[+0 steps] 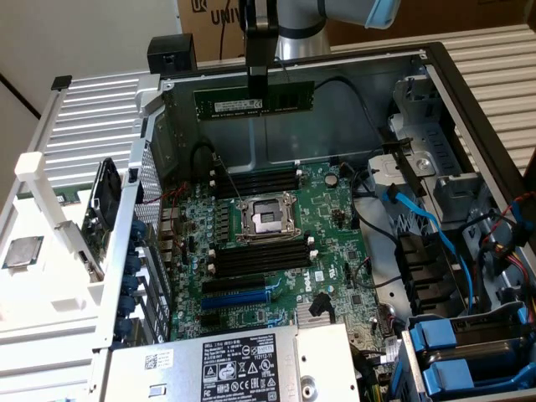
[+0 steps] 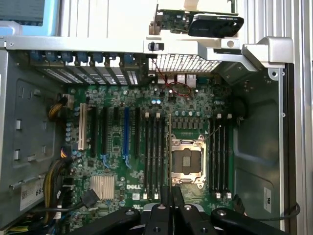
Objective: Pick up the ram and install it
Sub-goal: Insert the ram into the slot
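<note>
The ram (image 1: 289, 96), a long green stick with a white label, hangs level above the open computer case in the exterior view. My gripper (image 1: 257, 99) comes down from above and is shut on it near its middle. Below it lies the green motherboard (image 1: 327, 243) with its black memory slots (image 1: 258, 179) beside the CPU socket (image 1: 266, 216). In the wrist view the ram (image 2: 168, 147) shows edge-on as a thin line running out from between my gripper's (image 2: 171, 195) dark fingers, over the edge of the CPU socket (image 2: 187, 161) beside the memory slots (image 2: 154, 152).
A second bank of black slots (image 1: 261, 255) and a blue expansion slot (image 1: 239, 293) lie nearer the power supply (image 1: 243, 364). Blue and black cables (image 1: 419, 226) and drive bays (image 1: 469, 352) crowd the exterior view's right. The case's metal walls (image 1: 151, 209) ring the board.
</note>
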Controlling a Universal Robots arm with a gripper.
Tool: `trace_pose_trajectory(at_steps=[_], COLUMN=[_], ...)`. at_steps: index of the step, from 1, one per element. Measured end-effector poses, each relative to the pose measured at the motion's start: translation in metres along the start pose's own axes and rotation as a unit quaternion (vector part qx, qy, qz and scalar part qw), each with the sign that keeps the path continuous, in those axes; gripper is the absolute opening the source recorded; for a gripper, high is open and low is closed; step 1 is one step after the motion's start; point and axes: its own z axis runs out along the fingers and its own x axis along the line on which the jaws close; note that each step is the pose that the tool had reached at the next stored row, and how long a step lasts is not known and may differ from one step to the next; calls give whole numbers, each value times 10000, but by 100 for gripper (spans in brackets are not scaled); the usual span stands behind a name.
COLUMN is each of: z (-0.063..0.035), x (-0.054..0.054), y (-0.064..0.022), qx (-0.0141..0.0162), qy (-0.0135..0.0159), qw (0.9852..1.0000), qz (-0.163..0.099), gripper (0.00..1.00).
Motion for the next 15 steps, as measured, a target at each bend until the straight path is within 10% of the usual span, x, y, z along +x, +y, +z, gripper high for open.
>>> trace_pose_trajectory(at_steps=[15], z=[212], x=[29], y=[80], qx=[145], qy=[-23], qw=[9996], qz=[223], gripper=[12])
